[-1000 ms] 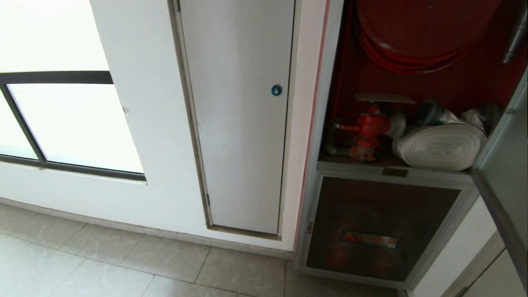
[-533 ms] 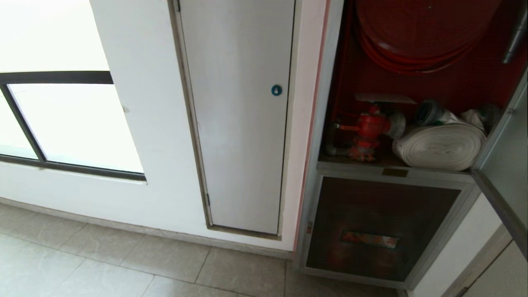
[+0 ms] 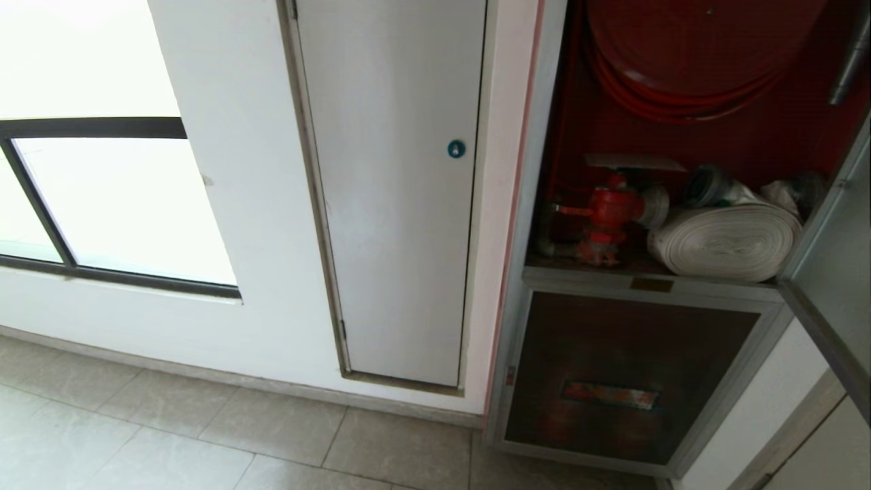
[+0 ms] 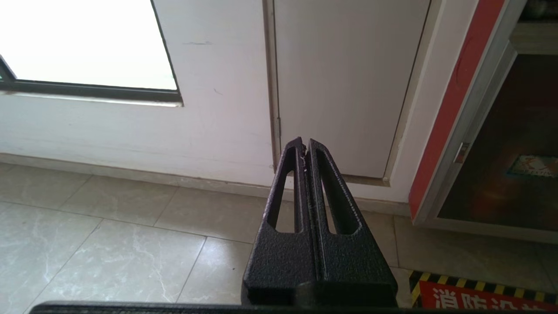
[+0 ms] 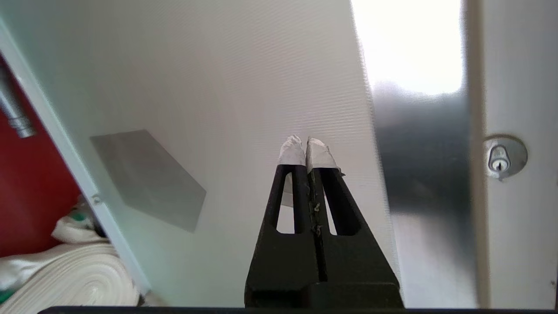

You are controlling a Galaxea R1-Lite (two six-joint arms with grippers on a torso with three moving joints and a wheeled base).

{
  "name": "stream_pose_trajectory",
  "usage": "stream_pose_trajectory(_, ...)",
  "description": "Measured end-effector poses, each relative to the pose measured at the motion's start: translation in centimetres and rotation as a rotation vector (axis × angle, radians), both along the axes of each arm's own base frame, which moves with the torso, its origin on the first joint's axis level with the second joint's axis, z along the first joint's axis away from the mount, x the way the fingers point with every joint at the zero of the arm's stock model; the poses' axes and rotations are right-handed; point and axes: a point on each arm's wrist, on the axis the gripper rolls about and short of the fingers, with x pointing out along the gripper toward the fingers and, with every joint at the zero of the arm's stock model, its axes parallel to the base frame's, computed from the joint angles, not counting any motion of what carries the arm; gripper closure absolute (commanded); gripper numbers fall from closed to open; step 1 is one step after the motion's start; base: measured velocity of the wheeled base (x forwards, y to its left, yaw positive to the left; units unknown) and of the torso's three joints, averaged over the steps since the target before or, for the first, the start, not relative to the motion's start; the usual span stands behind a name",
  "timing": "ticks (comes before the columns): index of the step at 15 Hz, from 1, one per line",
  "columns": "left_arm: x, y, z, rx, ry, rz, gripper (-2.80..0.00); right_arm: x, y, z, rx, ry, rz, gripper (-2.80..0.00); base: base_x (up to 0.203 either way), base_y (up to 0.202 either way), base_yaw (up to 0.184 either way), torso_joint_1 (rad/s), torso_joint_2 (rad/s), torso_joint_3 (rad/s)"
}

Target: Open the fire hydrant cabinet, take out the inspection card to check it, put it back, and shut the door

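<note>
1. The fire hydrant cabinet (image 3: 687, 224) is seen standing open at the right of the wall, its red interior exposed above the shorter dark lower panel (image 3: 626, 374).
2. The door (image 3: 833, 272) is swung outward on the cabinet's right edge; its long axis runs vertically and its pale inner face (image 5: 209, 109) is turned toward the opening.
3. The right gripper (image 5: 307, 150) is held just in front of that inner face, fingers pressed together and empty; contact cannot be judged.
4. The left gripper (image 4: 304, 146) is parked low over the floor tiles (image 4: 109, 244), fingers pressed together.
5. The inspection card cannot be identified with certainty; a grey rectangle (image 5: 148, 179) is visible on the door panel.
6. Risk: a push near the hinge edge could stall the door, or the closed tips could slide off its smooth face.
7. Risk: the rolled white hose (image 3: 725, 241) lies near the opening's lower right corner and could be struck.
</note>
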Motion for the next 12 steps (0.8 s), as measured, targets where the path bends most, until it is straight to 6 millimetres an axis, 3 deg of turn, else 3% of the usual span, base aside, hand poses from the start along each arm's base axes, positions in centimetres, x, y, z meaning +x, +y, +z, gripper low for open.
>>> stream_pose_trajectory(12, 0.0, 0.0, 0.0, 0.000, 0.000, 0.000, 0.00, -0.9, -3.7, -0.4, 0.036, 0.035, 0.006, 0.00, 0.000, 0.000, 0.000, 0.000, 0.00, 0.000)
